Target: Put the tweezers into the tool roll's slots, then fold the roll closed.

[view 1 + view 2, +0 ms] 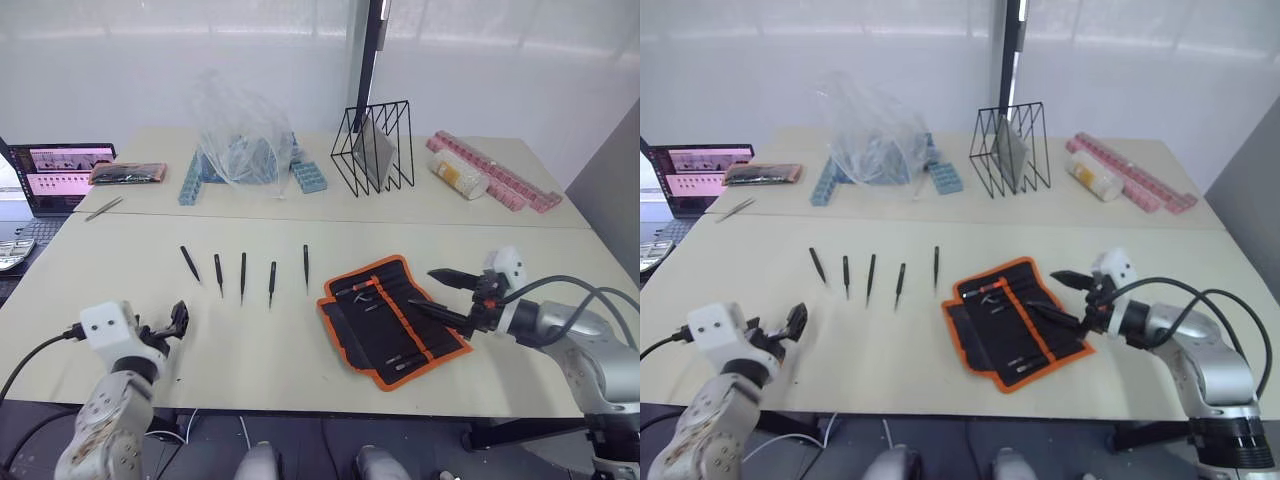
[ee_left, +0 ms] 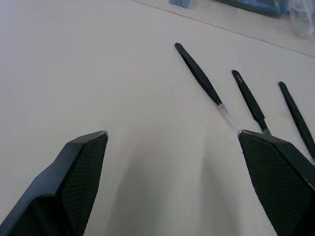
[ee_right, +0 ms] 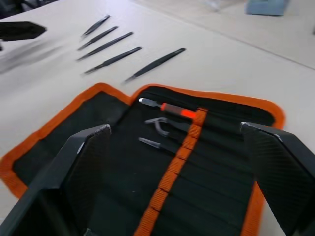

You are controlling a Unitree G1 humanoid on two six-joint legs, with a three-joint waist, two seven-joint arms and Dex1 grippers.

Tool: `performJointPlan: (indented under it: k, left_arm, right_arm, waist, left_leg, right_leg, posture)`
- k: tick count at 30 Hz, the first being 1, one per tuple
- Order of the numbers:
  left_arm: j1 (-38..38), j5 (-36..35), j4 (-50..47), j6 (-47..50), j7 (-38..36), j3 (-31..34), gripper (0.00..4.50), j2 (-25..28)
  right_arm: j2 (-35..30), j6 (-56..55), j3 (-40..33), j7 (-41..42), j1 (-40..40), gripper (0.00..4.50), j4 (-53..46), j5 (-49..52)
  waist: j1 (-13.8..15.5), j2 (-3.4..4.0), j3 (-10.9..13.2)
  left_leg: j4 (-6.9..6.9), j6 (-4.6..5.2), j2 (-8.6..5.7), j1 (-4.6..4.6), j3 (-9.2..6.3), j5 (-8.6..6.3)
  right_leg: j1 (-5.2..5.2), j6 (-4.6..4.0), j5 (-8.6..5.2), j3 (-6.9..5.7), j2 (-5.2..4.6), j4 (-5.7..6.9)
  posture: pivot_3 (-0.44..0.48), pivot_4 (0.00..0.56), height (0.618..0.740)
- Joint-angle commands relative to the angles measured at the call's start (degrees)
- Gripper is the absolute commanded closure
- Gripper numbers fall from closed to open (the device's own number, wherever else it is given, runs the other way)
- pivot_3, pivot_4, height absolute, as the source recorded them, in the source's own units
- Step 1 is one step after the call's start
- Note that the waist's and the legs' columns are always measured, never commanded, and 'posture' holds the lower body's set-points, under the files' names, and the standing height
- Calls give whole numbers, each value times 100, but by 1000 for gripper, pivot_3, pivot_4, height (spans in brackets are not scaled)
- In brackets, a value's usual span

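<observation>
- The tool roll [image 1: 392,321] is lying open near the counter's [image 1: 300,360] front edge, fabric slots [image 3: 206,172] holding a few small tools.
- Five matte tweezers [image 1: 243,274] are sitting loose beside it.
- Left gripper [image 1: 180,318] and right gripper [image 1: 448,296] are both hanging spread apart, gripping nothing.

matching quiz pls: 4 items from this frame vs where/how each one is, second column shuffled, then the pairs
Items:
1. tweezers
2. tool roll
3. right gripper
4. wire rack

Places or states:
A. open, at the tool roll's right edge
B. standing upright on the far table, behind the roll
C. five in a row on the bare table, left of the roll
D. unfolded flat, orange strip down its inner face

Pairs: 1-C, 2-D, 3-A, 4-B
</observation>
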Motion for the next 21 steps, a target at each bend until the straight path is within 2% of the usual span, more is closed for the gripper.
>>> performJointPlan:
  k: [1, 8, 21]
  left_arm:
    - [-326, 468, 225, 35, 438, -260, 0, -14]
    - [-1186, 842, 1173, -79, 475, -692, 0, 52]
    - [-2171, 1140, 2962, -549, 330, -864, 0, 128]
  right_arm:
    - [-6, -6, -13, 41, -95, 43, -143, 39]
    - [44, 7, -9, -35, -7, 43, -264, 63]
    - [42, -32, -125, -236, 262, 43, -500, 61]
  waist:
    - [7, 0, 0]
    - [20, -1, 1]
    - [32, 0, 0]
  left_leg:
    - [0, 0, -3, 0, -1, 0]
    - [0, 0, -12, -1, -7, 1]
    - [0, -6, -17, 1, -15, 6]
  right_leg:
    - [0, 0, 0, 0, -2, 0]
    - [0, 3, 1, -3, -7, 4]
    - [0, 3, 2, -7, -9, 17]
  posture:
    - [0, 150, 705]
    - [0, 150, 705]
    - [0, 150, 705]
